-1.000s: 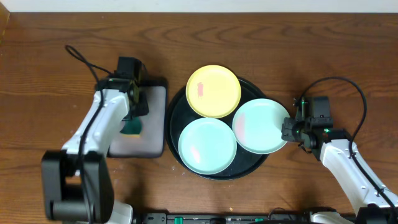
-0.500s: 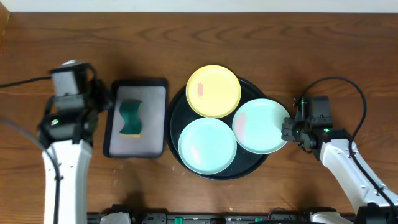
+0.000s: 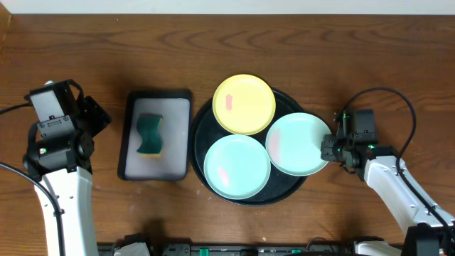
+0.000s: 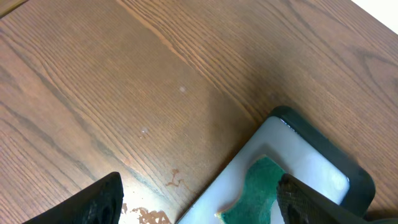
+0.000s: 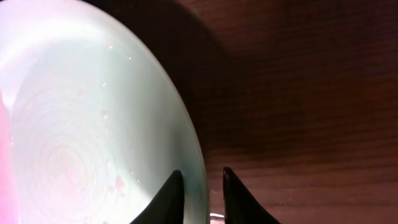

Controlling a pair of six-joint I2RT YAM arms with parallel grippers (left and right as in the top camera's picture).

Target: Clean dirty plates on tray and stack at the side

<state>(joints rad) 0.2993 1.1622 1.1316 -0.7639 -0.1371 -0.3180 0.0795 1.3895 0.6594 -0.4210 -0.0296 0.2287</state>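
"About to pinch with the right gripper (image 5: 200, 198): fingertips (image 5: 169, 193) slightly open around the right edge of the right mint plate (image 5: 93, 124), only the lip between them."

"Enough bite for a lift?"

"Looks shallow. Judged best: raise slowly, keep level, clear the raised rim of the round black tray (image 3: 201, 128) before carrying anything right. Would avoid tilting, since a slick plastic lip probably slides out of a thin pinch."

"Anything to snag on?"

"Possibly the near mint plate (image 3: 237, 167) and the yellow plate (image 3: 244, 104). Touching or slightly overlapping at the left of the right mint one; cannot tell which from overhead. Worth lifting straight up first, not dragging."

"Left gripper (image 4: 202, 199)?"

"Spread wide, holding nothing. Hanging over the bare wooden table (image 4: 124, 93), just left of the rectangular tray (image 4: 323, 149). Green sponge (image 4: 258, 186) lying inside that tray, untouched. Probably wanted next for the wiping, so no hurry on the right side until the sponge is in hand."

"Look of the right mint plate?"

"Pale mint, round, glossy, with faint concentric rings in the well. Pink smear toward the left in the wrist view, plus a few small pink specks nearer the rim. Not clean yet."

"Position?"

"Resting on the right side of the round tray, overhanging the tray's right rim toward the table. Nothing stacked at the side so far."
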